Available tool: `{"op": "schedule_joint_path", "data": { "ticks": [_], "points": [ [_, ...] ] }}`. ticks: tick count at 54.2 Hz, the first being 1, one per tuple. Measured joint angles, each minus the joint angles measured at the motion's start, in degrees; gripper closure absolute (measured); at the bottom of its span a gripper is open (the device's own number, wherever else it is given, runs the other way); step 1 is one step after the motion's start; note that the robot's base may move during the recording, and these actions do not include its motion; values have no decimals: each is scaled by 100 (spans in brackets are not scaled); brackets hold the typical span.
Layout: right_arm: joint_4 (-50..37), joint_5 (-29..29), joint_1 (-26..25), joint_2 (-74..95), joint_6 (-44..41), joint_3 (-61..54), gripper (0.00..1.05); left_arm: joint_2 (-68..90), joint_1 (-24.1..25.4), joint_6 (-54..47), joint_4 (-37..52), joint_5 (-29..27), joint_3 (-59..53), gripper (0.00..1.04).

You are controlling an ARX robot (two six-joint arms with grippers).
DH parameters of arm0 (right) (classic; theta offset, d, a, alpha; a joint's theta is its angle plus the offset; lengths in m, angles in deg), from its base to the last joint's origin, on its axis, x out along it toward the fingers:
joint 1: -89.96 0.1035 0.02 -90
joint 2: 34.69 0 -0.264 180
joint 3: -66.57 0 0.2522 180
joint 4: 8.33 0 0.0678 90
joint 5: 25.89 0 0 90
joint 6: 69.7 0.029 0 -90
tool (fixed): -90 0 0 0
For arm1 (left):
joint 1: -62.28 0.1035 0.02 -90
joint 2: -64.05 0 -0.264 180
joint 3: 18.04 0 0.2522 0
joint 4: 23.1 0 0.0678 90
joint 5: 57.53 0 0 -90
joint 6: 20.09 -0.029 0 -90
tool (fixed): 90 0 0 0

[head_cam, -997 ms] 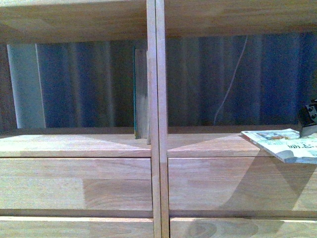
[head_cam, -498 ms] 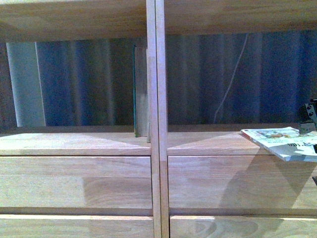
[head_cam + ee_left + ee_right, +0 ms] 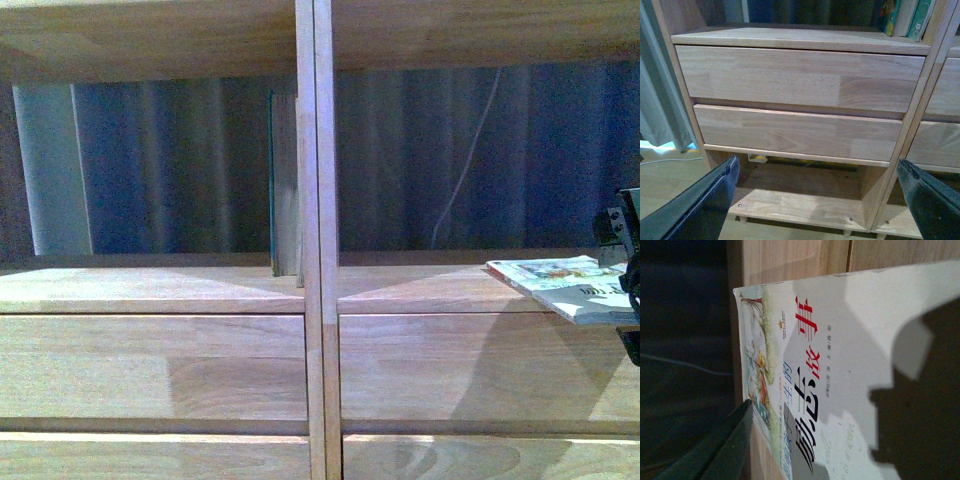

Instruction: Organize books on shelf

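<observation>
The shelf point(image 3: 150, 290) is light natural wood with visible grain, square edges and jointed staves. Its central divider point(image 3: 315, 200) is a double upright that separates two open compartments. A dark, vertically pleated curtain point(image 3: 170, 170) hangs behind it, and a thin pale cable point(image 3: 470, 150) hangs behind the right compartment. The teal book point(image 3: 284, 180) stands upright in the left compartment, with its beige page block against the divider; bare board extends to its left. The paperback point(image 3: 565, 285) lies flat at the far right of the right compartment. It is thin and pale, and one corner overhangs the front edge of the board; bare board shows between it and the divider. In the right wrist view the cover shows red and dark Chinese characters and an illustrated strip. The right gripper point(image 3: 624, 240) sits at the outer end of the paperback. One dark finger point(image 3: 715, 450) lies along the book's edge, and a dark shape covers part of the cover, so it cannot be told whether the gripper is clamped or released. The left gripper point(image 3: 818, 167) is held low with its jaws spread wide, facing two flat drawer fronts point(image 3: 790, 75) and grasping nothing.
</observation>
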Motion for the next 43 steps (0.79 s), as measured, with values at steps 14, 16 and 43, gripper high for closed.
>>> {"op": "schedule_joint_path", "data": {
  "ticks": [14,16,43],
  "points": [
    [-50,-15,-15,2,2,0,89,0,0,0,0,0,0,7],
    [-81,-17,-20,-15,2,0,94,0,0,0,0,0,0,7],
    [-450,7,-136,-756,-282,-809,97,0,0,0,0,0,0,7]
  ]
}}
